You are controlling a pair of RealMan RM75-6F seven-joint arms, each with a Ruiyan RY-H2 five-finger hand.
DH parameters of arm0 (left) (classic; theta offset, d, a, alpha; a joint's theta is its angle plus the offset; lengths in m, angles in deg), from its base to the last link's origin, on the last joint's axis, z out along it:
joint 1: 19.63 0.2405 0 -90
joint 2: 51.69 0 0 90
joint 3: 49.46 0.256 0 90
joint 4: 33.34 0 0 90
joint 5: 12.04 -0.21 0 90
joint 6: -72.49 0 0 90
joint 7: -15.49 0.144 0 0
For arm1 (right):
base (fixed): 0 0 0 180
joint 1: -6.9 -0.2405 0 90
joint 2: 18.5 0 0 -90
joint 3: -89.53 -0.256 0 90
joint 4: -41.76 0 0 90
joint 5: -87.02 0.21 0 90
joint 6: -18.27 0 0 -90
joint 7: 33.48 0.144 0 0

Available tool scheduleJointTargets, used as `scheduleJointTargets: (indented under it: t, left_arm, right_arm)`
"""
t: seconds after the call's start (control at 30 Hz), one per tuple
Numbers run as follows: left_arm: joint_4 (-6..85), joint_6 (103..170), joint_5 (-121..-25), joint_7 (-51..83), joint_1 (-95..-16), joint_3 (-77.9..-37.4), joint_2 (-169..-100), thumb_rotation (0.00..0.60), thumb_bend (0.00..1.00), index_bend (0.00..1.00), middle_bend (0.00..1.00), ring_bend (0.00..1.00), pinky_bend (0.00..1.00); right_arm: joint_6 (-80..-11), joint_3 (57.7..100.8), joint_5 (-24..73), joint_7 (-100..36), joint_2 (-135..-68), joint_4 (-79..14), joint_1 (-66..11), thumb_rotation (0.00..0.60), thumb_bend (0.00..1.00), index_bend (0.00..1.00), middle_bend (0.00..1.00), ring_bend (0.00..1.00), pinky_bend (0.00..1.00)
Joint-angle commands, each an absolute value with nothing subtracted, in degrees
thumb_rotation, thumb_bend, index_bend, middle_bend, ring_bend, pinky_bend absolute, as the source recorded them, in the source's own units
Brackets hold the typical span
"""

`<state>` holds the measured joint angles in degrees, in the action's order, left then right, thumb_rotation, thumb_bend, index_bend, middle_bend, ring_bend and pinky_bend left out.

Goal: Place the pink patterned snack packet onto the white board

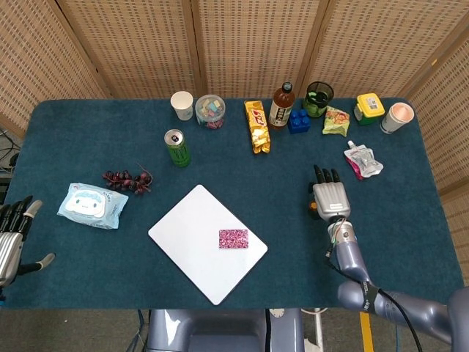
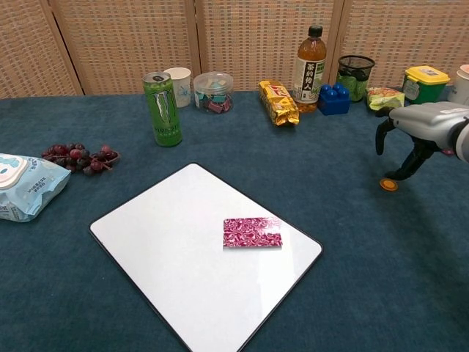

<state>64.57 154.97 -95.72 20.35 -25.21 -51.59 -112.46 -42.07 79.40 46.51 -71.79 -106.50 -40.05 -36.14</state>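
The pink patterned snack packet lies flat on the white board, near the board's right corner, with nothing touching it. My right hand hovers well to the right of the board, fingers spread and holding nothing, close above a small orange disc. My left hand shows only at the far left edge of the head view, off the table, open and empty.
A green can, grapes and a blue wipes pack lie left of the board. Along the back stand a paper cup, a jar, a gold packet, a bottle, blue bricks and a pouch.
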Motion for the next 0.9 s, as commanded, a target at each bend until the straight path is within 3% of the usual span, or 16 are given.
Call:
scheduleJointTargets:
  t: [0.03, 0.9]
  left_arm:
    - [64.59, 154.82, -95.71, 20.32, -25.28, -51.53, -112.41, 0.600, 0.00, 0.00, 0.00, 0.00, 0.00]
    - [64.44, 154.26, -95.22, 20.44, -25.56, -51.47, -112.54, 0.600, 0.00, 0.00, 0.00, 0.00, 0.00]
  right_arm:
    - [-41.50, 79.72, 45.99, -71.31, -107.32, -38.84, -36.08, 0.600, 0.36, 0.38, 0.00, 0.00, 0.00]
    - [-38.66, 80.26, 47.07, -70.52, -111.18, -31.01, -35.32, 0.600, 0.36, 0.38, 0.00, 0.00, 0.00]
